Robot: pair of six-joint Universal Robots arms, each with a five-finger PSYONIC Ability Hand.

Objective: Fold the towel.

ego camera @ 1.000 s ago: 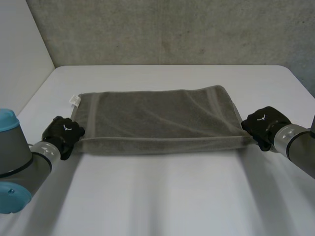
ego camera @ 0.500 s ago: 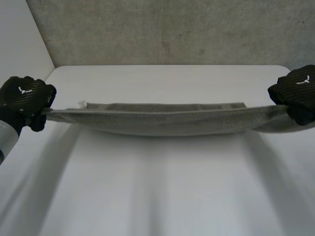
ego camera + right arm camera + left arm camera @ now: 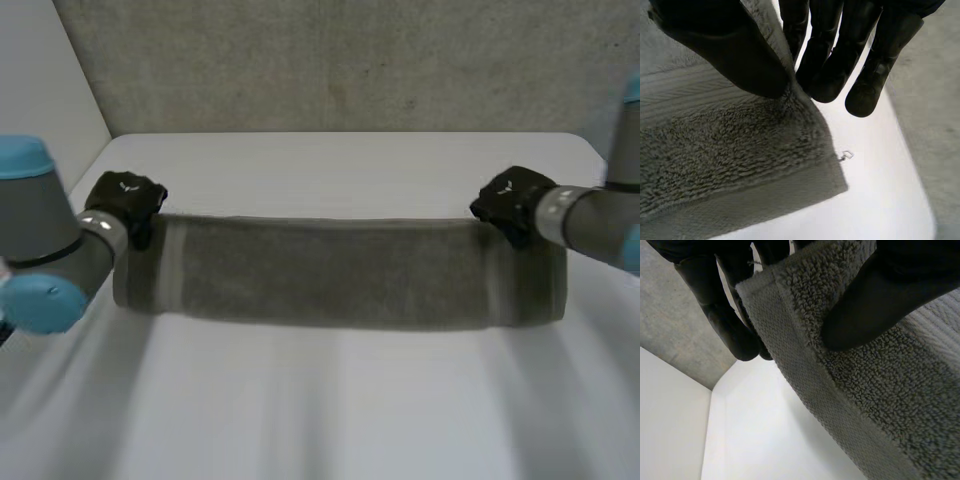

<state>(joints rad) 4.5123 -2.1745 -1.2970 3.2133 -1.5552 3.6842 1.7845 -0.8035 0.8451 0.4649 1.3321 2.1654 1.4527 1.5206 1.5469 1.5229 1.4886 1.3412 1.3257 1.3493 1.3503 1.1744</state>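
A grey-brown towel (image 3: pixel 330 272) stretches across the middle of the white table (image 3: pixel 330 400), held up as a long band. My left hand (image 3: pixel 125 200) sits at its far left corner. In the left wrist view the thumb (image 3: pixel 890 295) presses the towel's corner (image 3: pixel 805 305) against the fingers (image 3: pixel 725 305), so the cloth is pinched. My right hand (image 3: pixel 510 203) sits at the far right corner. In the right wrist view its thumb (image 3: pixel 735 55) and fingers (image 3: pixel 835 55) pinch the towel's edge (image 3: pixel 740 145) between them.
A grey concrete wall (image 3: pixel 330 60) stands behind the table's far edge. A white side wall (image 3: pixel 40 110) rises at the left. Bare tabletop lies in front of the towel and beyond it.
Both hands have carried the near edge of the towel up and away from me to the far edge. The towel is still held up, its fold not yet laid down.
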